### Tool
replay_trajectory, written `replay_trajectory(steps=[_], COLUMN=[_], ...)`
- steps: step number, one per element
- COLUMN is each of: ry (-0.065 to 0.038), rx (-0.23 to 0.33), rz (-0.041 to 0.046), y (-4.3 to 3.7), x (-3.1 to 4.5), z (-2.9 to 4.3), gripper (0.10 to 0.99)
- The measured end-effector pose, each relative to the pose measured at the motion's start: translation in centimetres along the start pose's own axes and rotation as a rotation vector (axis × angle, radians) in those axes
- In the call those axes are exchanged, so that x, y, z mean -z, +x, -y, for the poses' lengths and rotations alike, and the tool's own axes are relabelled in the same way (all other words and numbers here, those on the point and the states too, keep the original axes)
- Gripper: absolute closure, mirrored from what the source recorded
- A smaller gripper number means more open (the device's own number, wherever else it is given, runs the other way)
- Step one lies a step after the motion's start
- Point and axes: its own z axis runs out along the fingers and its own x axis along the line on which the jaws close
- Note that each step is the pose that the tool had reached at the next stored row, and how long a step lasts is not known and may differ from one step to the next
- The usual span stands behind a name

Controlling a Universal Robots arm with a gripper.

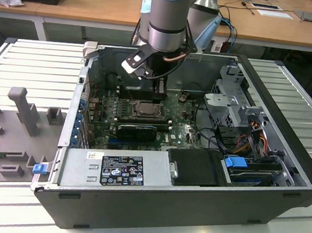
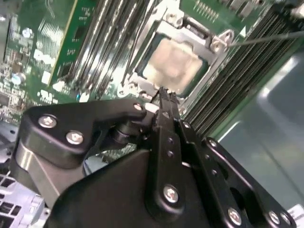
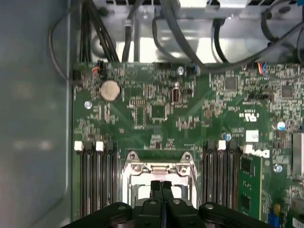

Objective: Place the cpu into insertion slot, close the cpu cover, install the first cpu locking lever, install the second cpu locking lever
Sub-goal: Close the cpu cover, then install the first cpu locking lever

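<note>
The cpu [image 2: 173, 61] lies flat in the insertion slot [image 1: 145, 108], its pale silvery top showing through the window of the cpu cover [image 2: 190, 29]. The cover's metal frame [image 3: 159, 167] lies around the chip. A thin wire locking lever [image 2: 266, 38] sticks out from one corner of the socket, away from the board. My gripper [image 2: 164, 95] hangs just above the socket with its black fingers pressed together and nothing seen between them. In the first wrist view the gripper [image 3: 161, 186] covers the middle of the socket. In the exterior view the gripper [image 1: 159, 91] reaches down into the open case.
Long black memory slots [image 3: 95, 175] run along both sides of the socket. A black expansion card [image 1: 137, 130] lies just in front of it, then the power supply [image 1: 114, 170]. A drive cage [image 1: 233, 95] and cables [image 1: 246, 142] fill the exterior view's right. Case walls [image 1: 72, 115] surround the board.
</note>
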Motion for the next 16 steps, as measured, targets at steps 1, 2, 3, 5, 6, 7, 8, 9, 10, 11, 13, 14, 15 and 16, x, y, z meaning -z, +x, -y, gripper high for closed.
replay_trajectory(steps=[1, 2, 3, 5, 6, 7, 8, 9, 10, 11, 13, 14, 15, 16], ry=[0.0, 0.0, 0.0, 0.0, 0.0, 0.0, 0.0, 0.0, 0.0, 0.0, 0.0, 0.0, 0.0, 0.0], rx=[0.0, 0.0, 0.0, 0.002, 0.013, 0.016, 0.017, 0.017, 0.017, 0.017, 0.017, 0.017, 0.017, 0.017], rz=[0.0001, 0.0002, 0.0002, -0.0009, -0.0015, -0.0016, -0.0016, -0.0017, -0.002, -0.0022, -0.0022, -0.0021, -0.0021, -0.0022], y=[-0.01, -0.02, -0.02, -0.03, -0.02, -0.02, -0.02, -0.02, -0.03, -0.02, -0.03, -0.03, -0.02, -0.02], x=[-0.13, -0.33, -0.52, -0.68, -0.69, -0.69, -0.69, -0.69, -0.69, -0.69, -0.69, -0.69, -0.52, -0.25], z=[0.25, 0.54, 0.82, 1.35, 1.53, 1.59, 1.7, 1.79, 1.84, 1.85, 1.88, 1.88, 1.88, 1.87], gripper=[0.98, 0.98, 0.98, 0.98, 0.98, 0.98, 0.98, 0.98, 0.98, 0.98, 0.98, 0.98, 0.98, 0.98])
